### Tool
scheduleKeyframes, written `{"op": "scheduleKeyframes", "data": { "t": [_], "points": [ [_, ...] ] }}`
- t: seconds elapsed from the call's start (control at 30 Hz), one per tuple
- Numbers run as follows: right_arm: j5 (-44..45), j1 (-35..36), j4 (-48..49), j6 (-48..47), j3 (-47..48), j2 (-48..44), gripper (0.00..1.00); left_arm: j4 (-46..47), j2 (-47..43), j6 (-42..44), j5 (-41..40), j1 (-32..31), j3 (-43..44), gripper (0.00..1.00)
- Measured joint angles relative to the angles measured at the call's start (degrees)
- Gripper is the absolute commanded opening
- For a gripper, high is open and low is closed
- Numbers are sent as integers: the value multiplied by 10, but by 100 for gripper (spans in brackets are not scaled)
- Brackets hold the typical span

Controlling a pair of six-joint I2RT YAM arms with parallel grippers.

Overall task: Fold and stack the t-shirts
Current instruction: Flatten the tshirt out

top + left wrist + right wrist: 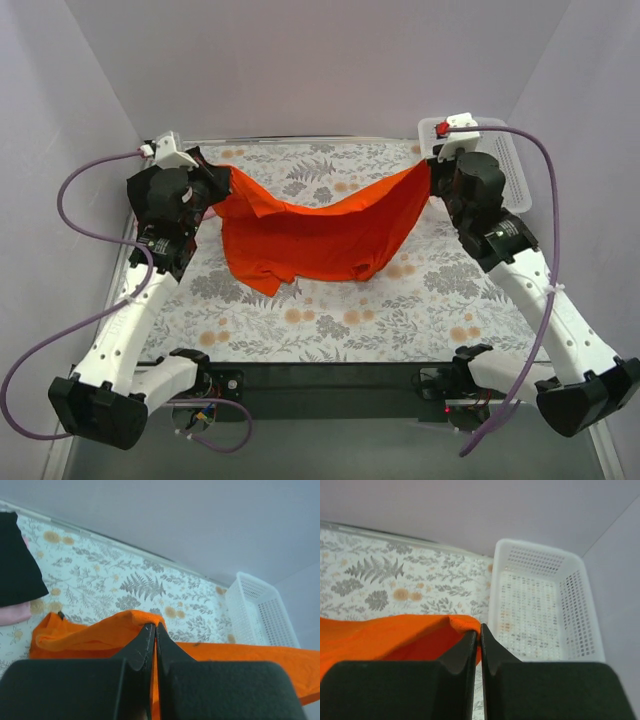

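The flower-printed surface [400,300] fills the middle of the top view. Across its upper half the orange t-shirt [310,235] is held stretched between the two arms. Its top edge sags in the middle, and its lower part is draped onto the surface in loose folds.

The left arm [150,290] is seen along the left of the frame and the right arm [540,290] along the right. The left jaws are pressed together on a bunched corner of the orange cloth, and a sliver of orange shows between them in the left wrist view. The right jaws are likewise clamped on an edge of the same shirt, toward the upper right.

A white mesh basket [540,595] lies in the upper right corner, just behind the right arm. In the left wrist view a black t-shirt [15,565] is seen at the upper left edge of the frame, lying over a pale pink t-shirt [12,614].

The orange cloth is judged to be light, soft and limp, so no shape will be kept unless it is held taut. It is best taken at the corners or along a hem, with both layers pinched. A thin pinch may be lost if the shirt is pulled too hard.
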Motion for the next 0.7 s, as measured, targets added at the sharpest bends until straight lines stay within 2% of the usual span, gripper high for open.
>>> {"op": "scheduleKeyframes", "data": {
  "t": [0.27,0.57,0.7],
  "points": [
    [19,-2,-46,-31,94,-64,1,-63,-66,10,-10,0,117,0],
    [0,-2,-98,-40,233,-90,1,-119,-90,22,0,0,245,0],
    [-8,-2,-105,-40,246,-106,1,-143,-92,24,14,0,289,0]
  ]
}}
